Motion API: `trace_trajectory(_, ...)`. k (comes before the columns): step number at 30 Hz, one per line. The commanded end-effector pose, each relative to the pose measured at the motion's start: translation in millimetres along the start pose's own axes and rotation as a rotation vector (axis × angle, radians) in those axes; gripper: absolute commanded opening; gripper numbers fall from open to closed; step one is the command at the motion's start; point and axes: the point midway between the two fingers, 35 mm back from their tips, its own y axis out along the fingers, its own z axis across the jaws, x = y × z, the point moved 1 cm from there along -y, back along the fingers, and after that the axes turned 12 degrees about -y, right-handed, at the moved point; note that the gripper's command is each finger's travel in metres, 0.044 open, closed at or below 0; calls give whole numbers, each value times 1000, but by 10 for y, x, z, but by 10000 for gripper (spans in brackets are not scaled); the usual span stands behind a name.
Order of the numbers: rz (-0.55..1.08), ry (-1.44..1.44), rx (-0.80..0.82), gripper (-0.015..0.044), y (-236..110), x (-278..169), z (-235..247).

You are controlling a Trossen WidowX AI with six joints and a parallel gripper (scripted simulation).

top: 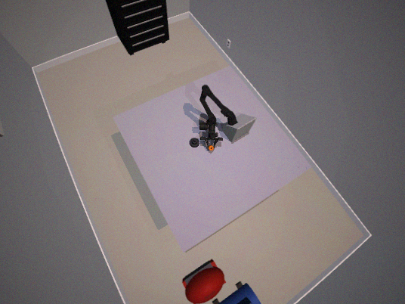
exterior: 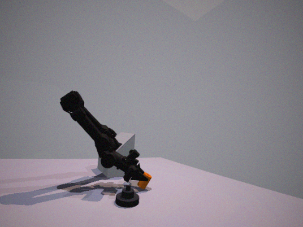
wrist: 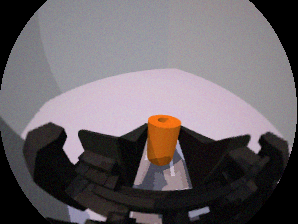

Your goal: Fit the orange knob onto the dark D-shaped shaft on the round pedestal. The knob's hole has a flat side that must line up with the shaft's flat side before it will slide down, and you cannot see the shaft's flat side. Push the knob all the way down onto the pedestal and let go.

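Note:
My gripper (top: 211,147) (exterior: 142,180) (wrist: 162,127) is shut on the orange knob (top: 211,148) (exterior: 144,182) (wrist: 162,137). The knob is tilted and held just above the lilac table top (top: 196,189) (exterior: 212,203). In the wrist view the knob stands out from between my fingers, its hole end turned up toward the camera. The round dark pedestal (top: 193,143) (exterior: 127,199) with its short dark shaft (exterior: 128,188) stands on the table, a little to the left of the knob in the top view and just in front of it in the exterior view. The shaft's flat side is hidden.
The arm's grey wedge-shaped base block (top: 239,129) (exterior: 124,147) stands behind the gripper. Off the table, a black drawer unit (top: 137,23) stands on the far floor, and a red round thing (top: 204,285) and a blue thing (top: 242,296) lie on the near floor.

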Motion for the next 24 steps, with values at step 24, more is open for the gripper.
trace_trajectory(24, -126, -3, -27, 260, -77, -79, 20)
